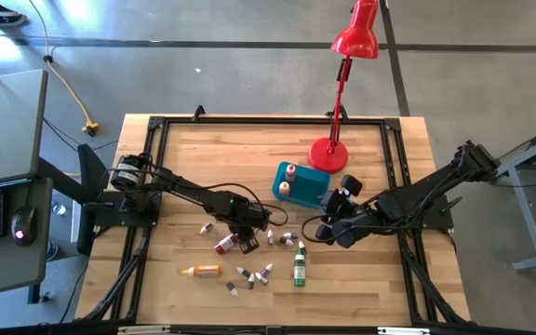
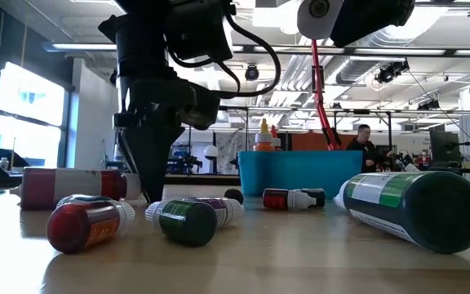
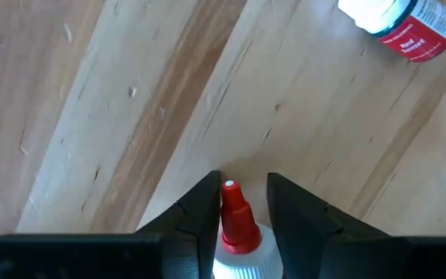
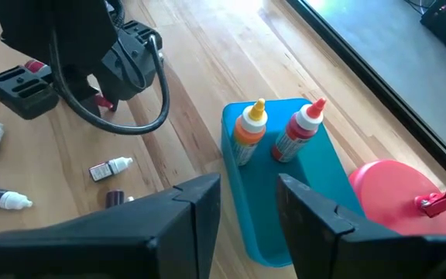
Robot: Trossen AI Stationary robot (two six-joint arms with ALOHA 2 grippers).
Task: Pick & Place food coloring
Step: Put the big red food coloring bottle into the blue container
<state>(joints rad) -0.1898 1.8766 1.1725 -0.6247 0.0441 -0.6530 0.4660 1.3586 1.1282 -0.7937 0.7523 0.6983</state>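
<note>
My left gripper is slightly open around the cap of a red-capped dropper bottle lying on the worktop; a hold on the tapered cap may slip. Right gripper open over the teal tub.

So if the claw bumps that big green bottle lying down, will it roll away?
Probably, yes. The green bottle lies on its round side on the smooth wooden table, so a sideways nudge would likely roll it. A push along its length would more likely slide it. It looks like stiff plastic, so it shouldn't squash or break.
</note>
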